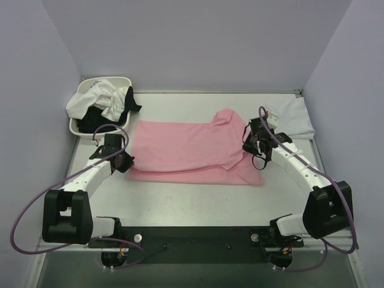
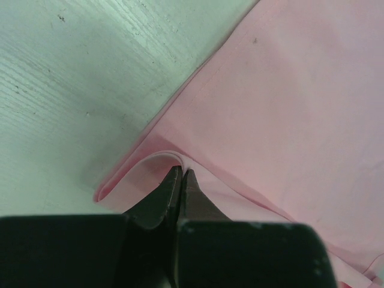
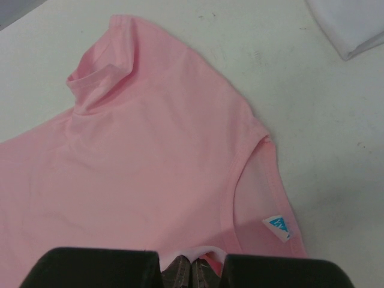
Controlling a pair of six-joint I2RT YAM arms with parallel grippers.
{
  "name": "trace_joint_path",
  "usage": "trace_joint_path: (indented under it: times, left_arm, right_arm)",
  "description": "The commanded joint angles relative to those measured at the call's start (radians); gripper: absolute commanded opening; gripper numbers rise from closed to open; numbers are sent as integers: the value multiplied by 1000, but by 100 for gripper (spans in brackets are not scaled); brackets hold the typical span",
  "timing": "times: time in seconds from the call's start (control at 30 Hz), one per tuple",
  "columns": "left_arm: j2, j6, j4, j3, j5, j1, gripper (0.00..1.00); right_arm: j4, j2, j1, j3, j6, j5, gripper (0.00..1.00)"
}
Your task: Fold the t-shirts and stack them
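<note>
A light pink t-shirt [image 1: 186,150] lies spread across the middle of the table, its top layer folded over a lower one. My left gripper [image 1: 124,161] is shut on the folded left edge of that shirt [image 2: 288,108], the tips [image 2: 182,173] pinching the cloth's fold. My right gripper [image 1: 249,146] is shut on the shirt's right side near the collar, where its tips [image 3: 192,267] pinch a small bulge of pink cloth [image 3: 150,150]. A blue-and-white label [image 3: 277,227] shows inside the neck opening. A white t-shirt [image 1: 96,99] and a black one [image 1: 127,102] lie bunched in the basin.
The white oval basin [image 1: 123,78] stands at the back left corner. A folded white t-shirt [image 1: 294,117] lies flat at the back right, close behind my right wrist, also seen at the top right of the right wrist view [image 3: 348,24]. Walls close in the table on three sides.
</note>
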Motion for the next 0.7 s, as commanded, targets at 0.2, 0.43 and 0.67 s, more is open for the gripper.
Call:
trace_joint_path:
  times: [0.2, 0.43, 0.67]
  left_arm:
    - [-18, -5, 37, 40, -17, -1, 0]
    - [-23, -3, 35, 31, -19, 1, 0]
    - [-27, -3, 30, 34, -28, -1, 0]
  right_arm:
    - [6, 143, -6, 117, -39, -80, 0]
    - [12, 226, -6, 162, -56, -85, 0]
    - [14, 298, -6, 214, -64, -79, 0]
